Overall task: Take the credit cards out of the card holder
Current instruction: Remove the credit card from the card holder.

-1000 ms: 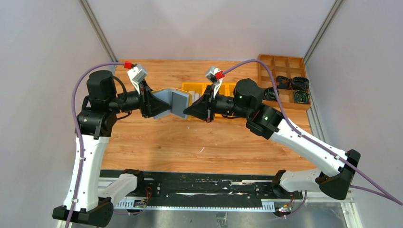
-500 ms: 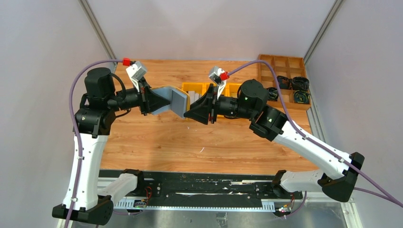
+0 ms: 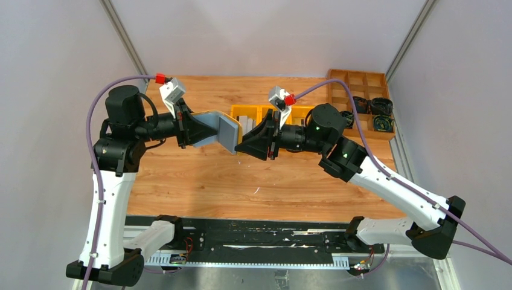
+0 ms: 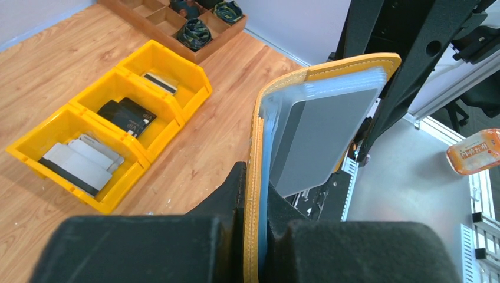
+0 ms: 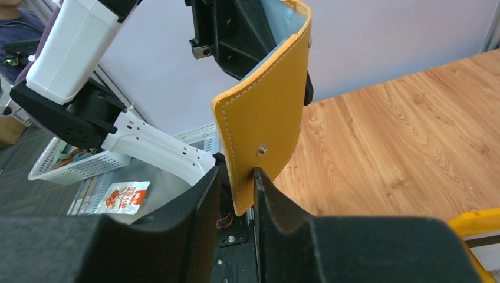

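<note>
Above the wooden table [image 3: 199, 181] the two arms meet in mid-air. The left gripper [image 4: 255, 197] is clamped tight on the card holder [image 5: 265, 118] — spread open, on edge, well off the table. The right gripper [image 5: 236, 177] straddles the yellow flap's lower edge, jaws parted, not pinching. A grey credit card [image 4: 321, 138] sits tucked inside the holder.

card holder [image 3: 224, 130] above table [image 3: 241, 181], bins [image 3: 249, 110] behind

three yellow bins [image 4: 154, 42], a divided wooden tray [image 3: 362, 72], wooden tabletop [image 3: 199, 175]
</note>
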